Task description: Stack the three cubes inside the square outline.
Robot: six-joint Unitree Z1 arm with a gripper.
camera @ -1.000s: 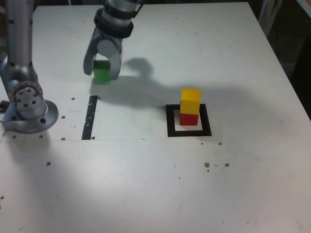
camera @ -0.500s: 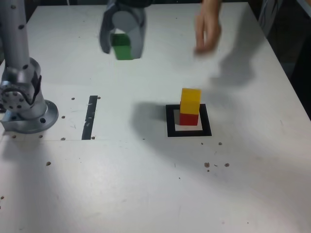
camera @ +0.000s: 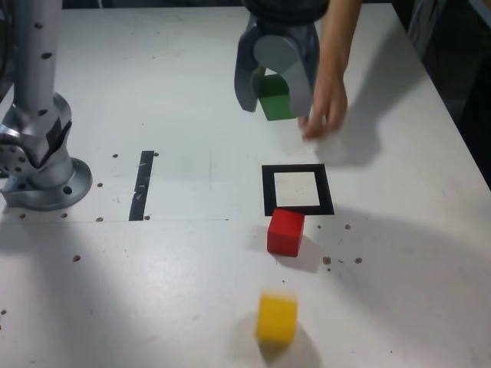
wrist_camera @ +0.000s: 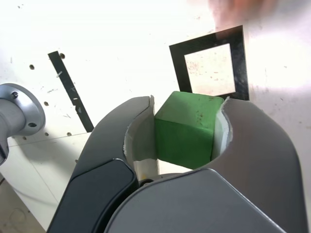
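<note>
Table: white top with small dark specks; it carries everything in the scene.
Arm base: grey metal column and round foot at 9 o'clock on the table in the exterior view.
Person's hand: reaches in from 12 o'clock, fingers down, just beside the gripper on the exterior view's right; blurred.
Gripper: held above the table at 12 o'clock from the square outline, its grey jaws clamped on the green cube, one on each side.
Square outline: black tape frame with a white centre, near the table's middle; nothing lies inside it.
Tape strip: narrow black strip at 9 o'clock from the outline, well apart from it.
Green cube: pinched between the jaws, off the table.
Red cube: on the table at 6 o'clock from the outline, just outside its frame.
Yellow cube: at 6 o'clock from the red cube, apart from it, blurred.
</note>
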